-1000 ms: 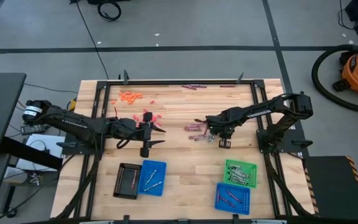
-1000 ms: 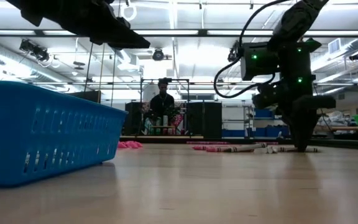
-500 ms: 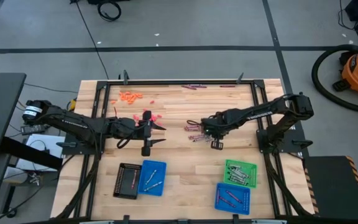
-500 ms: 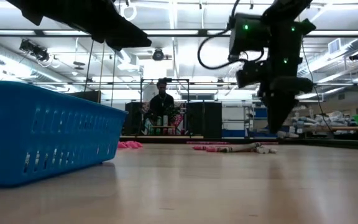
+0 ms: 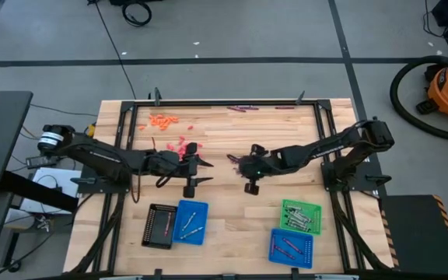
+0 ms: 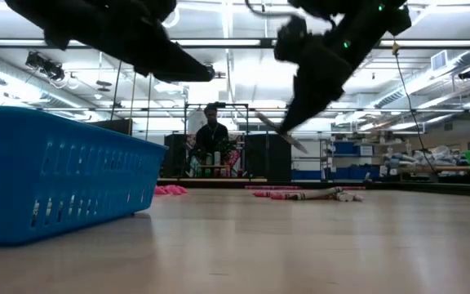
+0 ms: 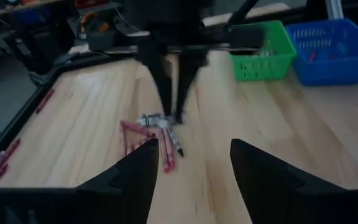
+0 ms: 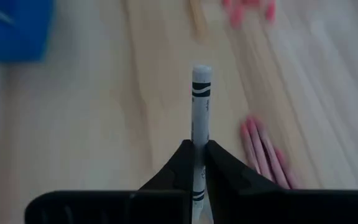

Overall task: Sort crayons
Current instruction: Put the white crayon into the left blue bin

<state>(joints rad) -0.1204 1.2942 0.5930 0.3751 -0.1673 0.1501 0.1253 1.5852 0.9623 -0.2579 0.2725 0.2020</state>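
Swinging away from the mixed pile, the right claw has travelled toward the middle of the worktop since a second ago, now carrying one crayon. From above, the left claw waits mid-worktop, near the red-pink crayons.

At table height, that silver-grey crayon hangs tilted, clear of the wood.

Past the left arm's released fingers, the remaining pile lies loose.

The right wrist shows the claw clenched on the stick's lower half: pale paper wrap, black bands. Light, stiff, likely snappable; a mid-length pinch seems safest.
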